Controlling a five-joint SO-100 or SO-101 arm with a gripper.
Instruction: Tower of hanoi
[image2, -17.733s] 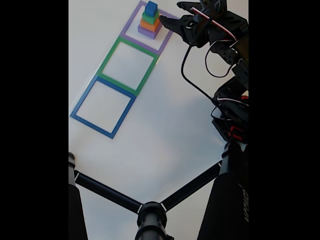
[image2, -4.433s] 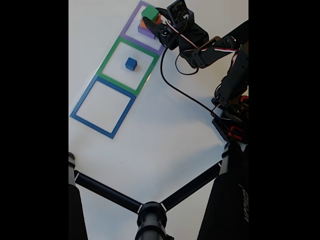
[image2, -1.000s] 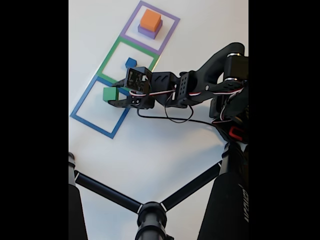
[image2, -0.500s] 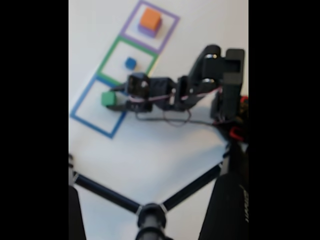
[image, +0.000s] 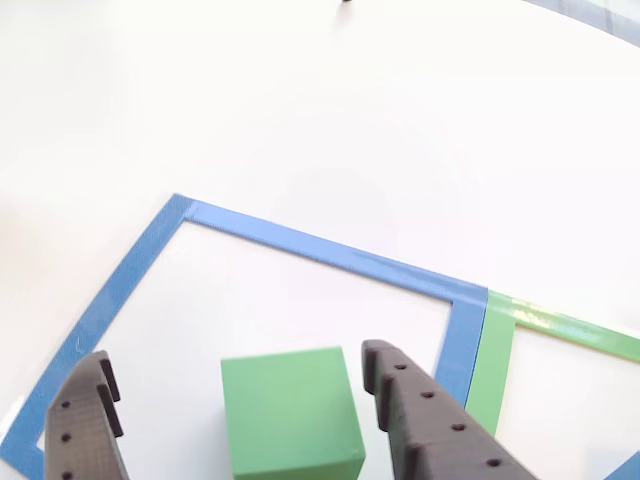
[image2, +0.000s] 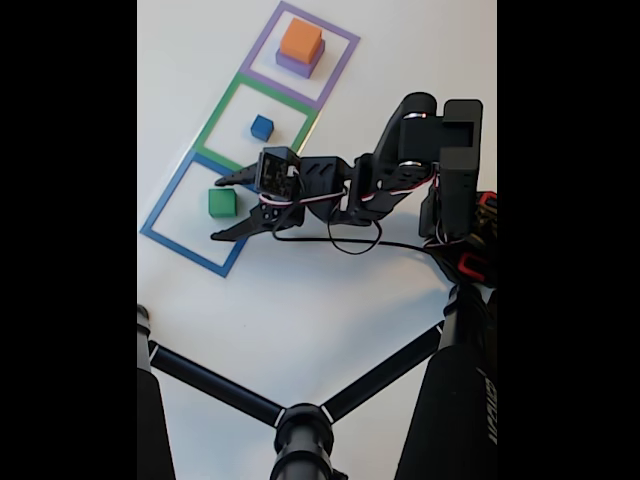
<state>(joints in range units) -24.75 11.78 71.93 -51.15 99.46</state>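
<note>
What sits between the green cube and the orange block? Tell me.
In the fixed view, the small blue cube in the green frame lies between the green cube and the orange block.

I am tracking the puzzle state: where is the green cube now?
In the fixed view, the green cube sits inside the blue square, at left, between the open gripper's fingers.

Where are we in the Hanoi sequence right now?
Done: blue cube sits in the green square; green cube stands in the blue square. In hand: nothing, the gripper is open around the green cube. Left: orange block on purple block, unmoved.
</note>
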